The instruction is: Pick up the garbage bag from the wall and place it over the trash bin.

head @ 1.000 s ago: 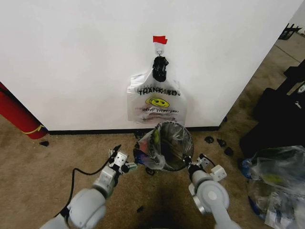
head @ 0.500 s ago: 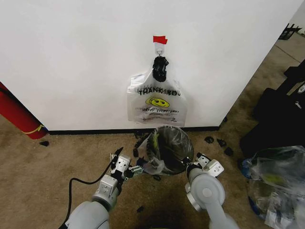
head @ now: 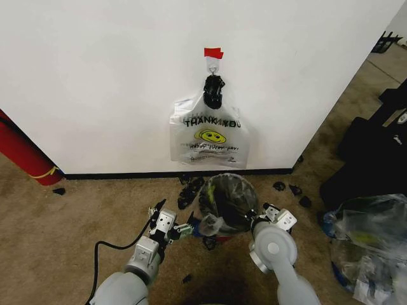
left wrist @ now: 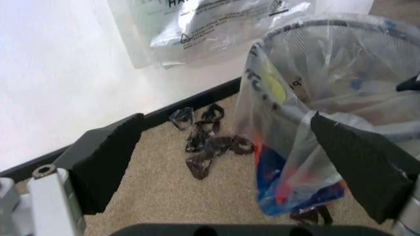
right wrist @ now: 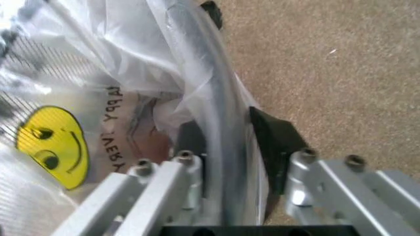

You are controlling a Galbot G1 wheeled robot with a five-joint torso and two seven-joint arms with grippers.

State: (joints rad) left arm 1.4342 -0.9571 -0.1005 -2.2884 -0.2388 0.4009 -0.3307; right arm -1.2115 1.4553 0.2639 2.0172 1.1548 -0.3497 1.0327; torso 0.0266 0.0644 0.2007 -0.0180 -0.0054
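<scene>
clear smiley-face garbage bag (head: 216, 210) draped over upright black mesh trash bin (head: 236, 189), near wall (head: 95, 76)

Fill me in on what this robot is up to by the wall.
The robot is fitting the garbage bag over the trash bin, which stands on the carpet near the wall. The bag already drapes over the bin's rim. The right gripper straddles the rim with plastic between its fingers. The left gripper is open beside the bin, close to the bag's hanging clear edge. A white smiley-face bag hangs on the wall hook above.
</scene>
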